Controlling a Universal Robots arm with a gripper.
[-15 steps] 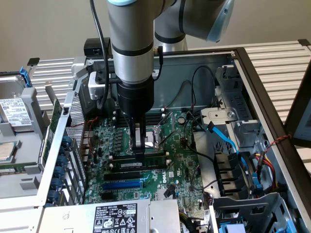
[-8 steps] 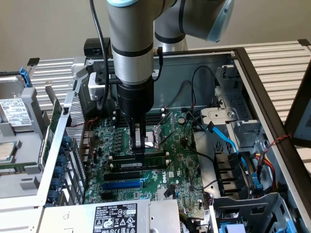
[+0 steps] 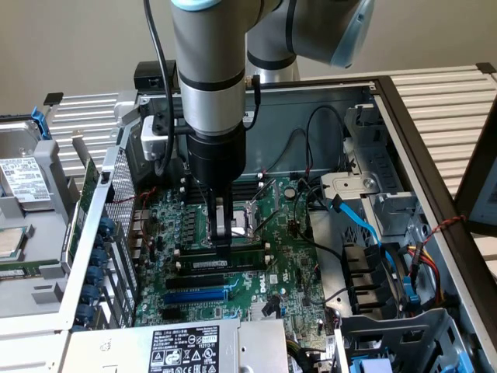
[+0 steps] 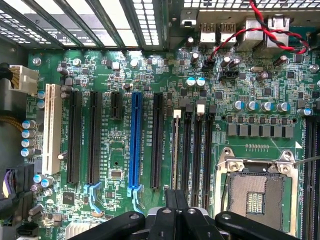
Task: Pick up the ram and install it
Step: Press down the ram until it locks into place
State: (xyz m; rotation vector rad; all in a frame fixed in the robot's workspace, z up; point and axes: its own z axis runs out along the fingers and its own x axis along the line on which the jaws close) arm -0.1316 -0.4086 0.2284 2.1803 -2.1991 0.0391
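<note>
Above motherboard point(image 3: 287, 264): open from the top, case lid off.
Exterior view's left: metal card bracket wall point(image 3: 109, 225) hems the board.
Exterior view's right: blue cables point(image 3: 365, 225) and drive cage point(image 3: 388, 210) crowd the edge.
Near side: power supply point(image 3: 186, 350) blocks.
Slots: hand point(image 3: 223, 252) stands over ram point(image 3: 225, 263).

the ram point(image 3: 242, 250) is a long, thin green stick with dark chips along its face and a small white label point(image 3: 210, 265). it stands on edge, level, among the black memory slots point(image 3: 221, 268) near the middle of the green motherboard point(image 3: 291, 256), running across the exterior view.
</note>
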